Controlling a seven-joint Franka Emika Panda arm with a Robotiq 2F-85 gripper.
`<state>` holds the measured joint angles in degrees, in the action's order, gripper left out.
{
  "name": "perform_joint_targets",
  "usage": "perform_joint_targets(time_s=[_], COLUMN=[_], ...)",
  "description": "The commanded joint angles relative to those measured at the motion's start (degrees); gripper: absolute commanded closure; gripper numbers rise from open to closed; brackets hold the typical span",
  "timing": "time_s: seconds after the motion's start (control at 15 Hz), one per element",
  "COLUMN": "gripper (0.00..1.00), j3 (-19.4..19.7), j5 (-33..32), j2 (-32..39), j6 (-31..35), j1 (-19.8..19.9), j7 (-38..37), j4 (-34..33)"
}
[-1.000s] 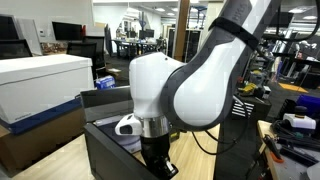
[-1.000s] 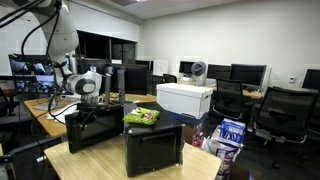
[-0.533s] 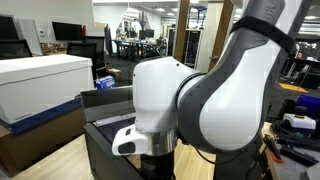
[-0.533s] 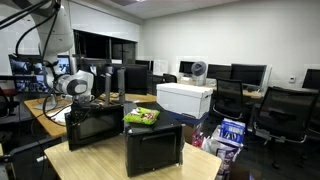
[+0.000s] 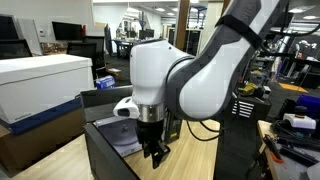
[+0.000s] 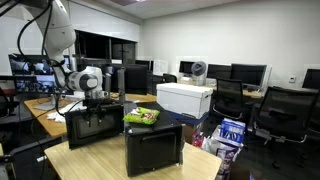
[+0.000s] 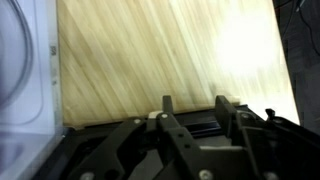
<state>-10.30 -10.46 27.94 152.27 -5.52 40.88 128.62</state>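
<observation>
Low in the middle of an exterior view, the black two-fingered gripper [image 5: 155, 152] hangs straight down from the white arm [image 5: 200, 90] at the mouth of the black microwave, whose door stands open. Left of centre in an exterior view, the gripper [image 6: 96, 104] sits just above the microwave's open door; a green snack bag [image 6: 142, 117] lies near, to its right. At the bottom of the wrist view, the fingers [image 7: 166, 108] stand partly apart, holding nothing, over a pale wood-grain surface [image 7: 170, 50]. Working here well likely means a vertical wrist and fingers clear of the microwave's walls.
</observation>
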Motion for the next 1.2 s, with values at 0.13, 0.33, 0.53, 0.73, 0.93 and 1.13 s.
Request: perform_joint_targets(time_s=[0.13, 0.33, 0.53, 0.73, 0.93, 1.13], gripper=[0.08, 0.0, 0.0, 0.0, 0.0, 0.0], j3=[2.6, 2.2, 1.8, 2.0, 3.5, 6.5], j5=[2.4, 5.8, 11.5, 15.8, 14.8, 8.6], j2=[-0.8, -0.8, -2.3, -4.3, -5.8, -5.1], j6=[-10.9, -18.2, -23.4, -22.4, -17.3, -9.1], j1=[2.1, 3.2, 3.7, 2.9, 1.1, -1.7], j7=[-10.7, -16.1, -21.2, -27.5, -34.3, -41.6], j4=[-7.1, -11.9, -15.3, -16.3, -16.1, -15.7])
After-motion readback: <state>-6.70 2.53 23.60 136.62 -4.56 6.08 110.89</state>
